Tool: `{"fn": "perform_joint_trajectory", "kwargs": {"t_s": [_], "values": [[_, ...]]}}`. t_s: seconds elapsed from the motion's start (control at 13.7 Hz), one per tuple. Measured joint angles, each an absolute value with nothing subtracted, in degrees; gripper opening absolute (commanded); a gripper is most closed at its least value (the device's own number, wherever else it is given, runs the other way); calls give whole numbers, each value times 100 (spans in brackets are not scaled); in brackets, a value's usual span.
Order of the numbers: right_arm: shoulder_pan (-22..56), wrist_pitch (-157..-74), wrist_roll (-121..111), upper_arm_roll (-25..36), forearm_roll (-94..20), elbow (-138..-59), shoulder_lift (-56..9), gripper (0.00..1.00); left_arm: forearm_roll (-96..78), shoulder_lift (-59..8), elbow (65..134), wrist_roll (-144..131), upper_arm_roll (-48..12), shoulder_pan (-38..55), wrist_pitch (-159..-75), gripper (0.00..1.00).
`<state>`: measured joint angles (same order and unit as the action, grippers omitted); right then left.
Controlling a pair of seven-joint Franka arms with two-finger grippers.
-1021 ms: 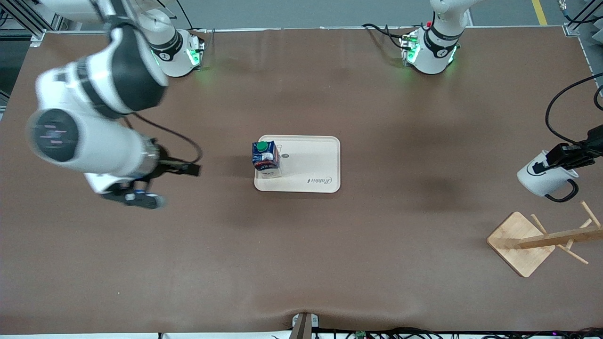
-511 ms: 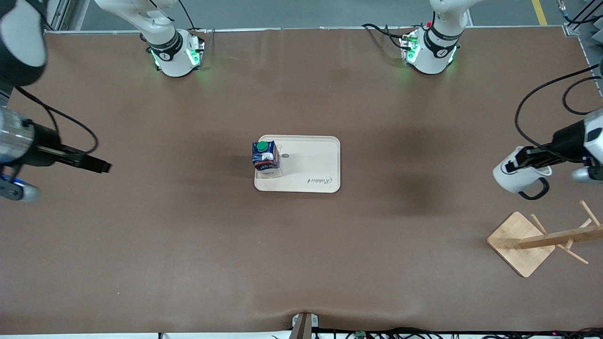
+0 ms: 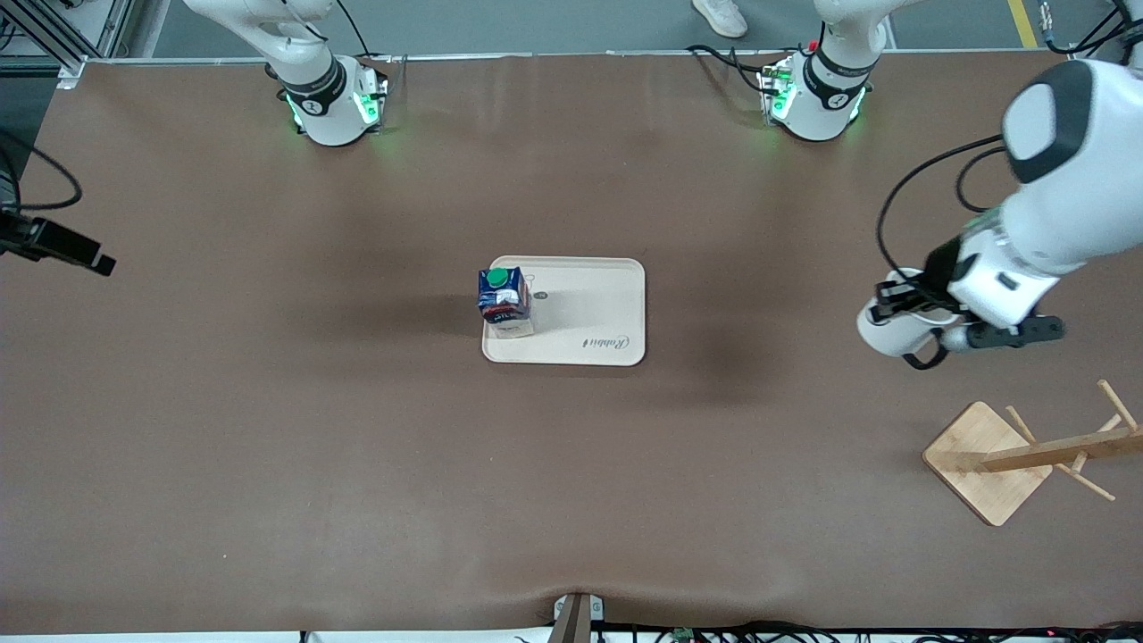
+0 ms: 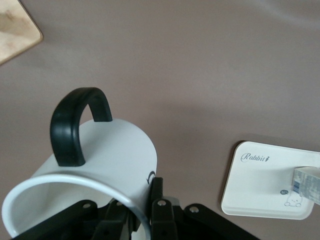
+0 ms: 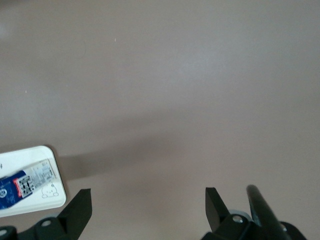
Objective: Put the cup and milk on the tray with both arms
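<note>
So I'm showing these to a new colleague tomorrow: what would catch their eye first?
Probably the left tool, shut on the rim of a white cup and holding it over bare table toward the left arm's end. Next, the dark blue milk carton standing upright on the cream tray at mid-table. The right tool waits open at the right arm's end of the table.

Even, soft overhead light on a matte brown tabletop (image 3: 357, 464), no hard glare.

Broad, blurred shadows lie on the cloth beside the cream rectangular tray (image 3: 589, 313) toward both ends of the table, one darker by the dark blue milk carton with a green cap (image 3: 505, 302). Green light from the arm bases tints the cloth near them. In the left wrist view the white mug with a black handle (image 4: 100, 165) is close and soft-edged. The right wrist view is slightly hazy.
</note>
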<state>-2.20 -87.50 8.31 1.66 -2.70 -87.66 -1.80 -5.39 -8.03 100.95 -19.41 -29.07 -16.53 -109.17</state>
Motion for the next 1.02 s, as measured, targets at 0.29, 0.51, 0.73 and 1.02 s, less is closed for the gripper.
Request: {"fn": "perform_joint_trajectory", "kwargs": {"t_s": [0.29,0.51,0.73,1.02], "values": [[195,-8928,852,96,119,-9028,61,100,-201,-1315,9841,-3314,-2922,-745,-10995,0],[213,-8854,849,134,315,-8859,43,100,-173,-1834,9585,-3935,-2922,-157,-11004,0],[208,-8728,837,149,258,-8838,41,100,-170,-2364,9289,-4385,-2918,357,-11008,0],[146,-8696,397,186,144,-8809,41,100,-170,-3048,8964,-4884,-2909,856,-10999,0]]}}
